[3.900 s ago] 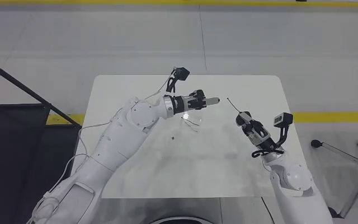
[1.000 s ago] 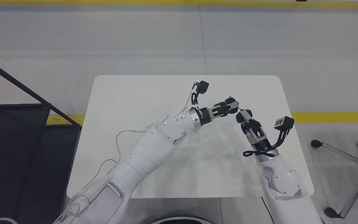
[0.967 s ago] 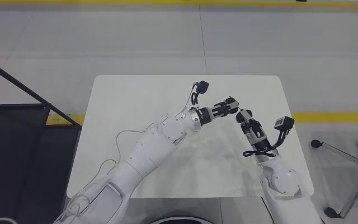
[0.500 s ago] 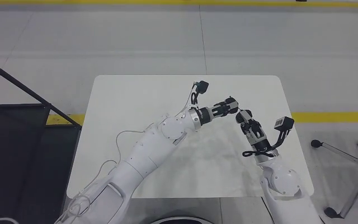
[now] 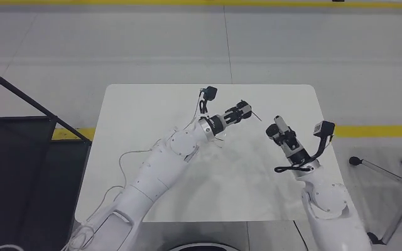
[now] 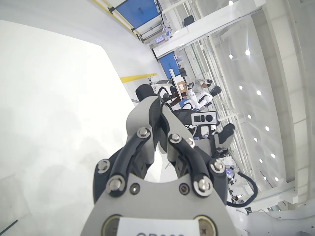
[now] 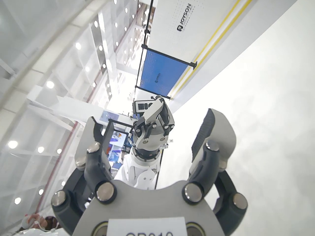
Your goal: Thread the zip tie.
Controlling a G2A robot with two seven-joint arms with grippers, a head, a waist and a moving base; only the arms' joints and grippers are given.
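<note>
Nearest you, your right hand hangs above the bench with its fingers spread wide and nothing between them. If you bring it in that open, a finger may knock the strap before the pads can close on it.

Just beyond, a clear gap away, your left hand is pinched tight on the zip tie, which is off the bench with a short thin end poking out toward the right hand. The strap looks thin and springy, so I'd expect it to swivel or slide in the pads at any sideways nudge, and the tip would then miss the head. I can't make out the head, so you may be aiming at the wrong end. Closing the gap fast also risks the two hands bumping.

Count: two hands, one zip tie held. One dark sliver lies on the bench; I can't tell whether it's a second tie
</note>
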